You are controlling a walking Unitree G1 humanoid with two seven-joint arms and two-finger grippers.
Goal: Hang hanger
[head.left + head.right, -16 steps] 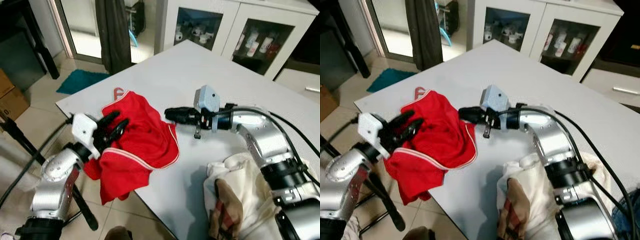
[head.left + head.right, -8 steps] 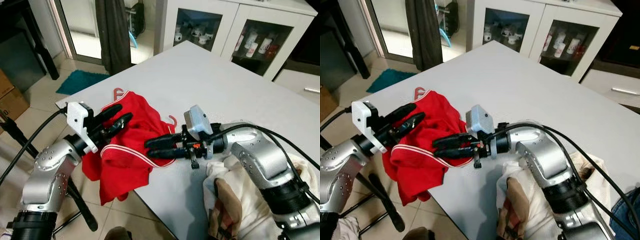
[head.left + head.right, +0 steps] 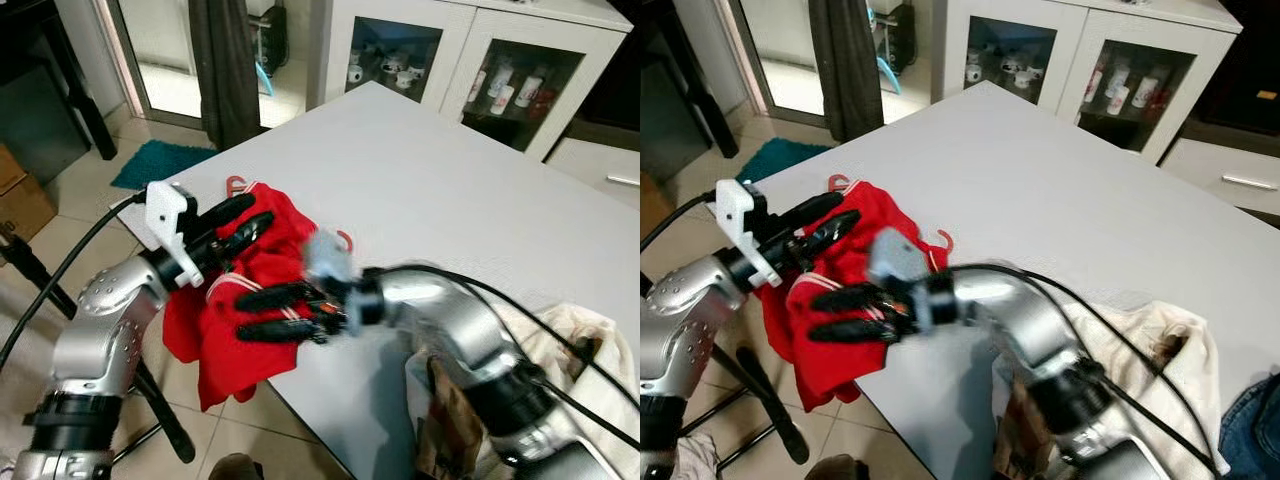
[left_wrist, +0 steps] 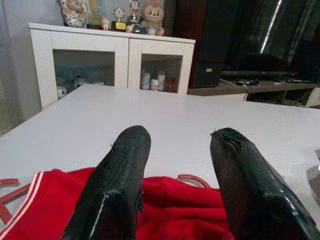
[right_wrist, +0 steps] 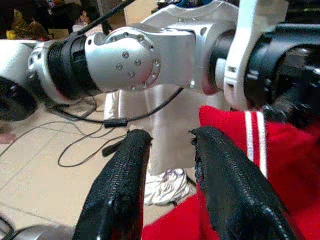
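My right gripper [image 3: 272, 312] and left gripper [image 3: 243, 217] both hover with fingers apart over the red garment [image 3: 250, 300] at the white table [image 3: 430, 190] edge, its red hanger [image 3: 236, 184] unheld under the cloth, so I judge all the hanging remains

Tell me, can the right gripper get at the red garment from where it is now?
Probably yes: the right gripper is open, right over the red garment at the table edge, nothing between.
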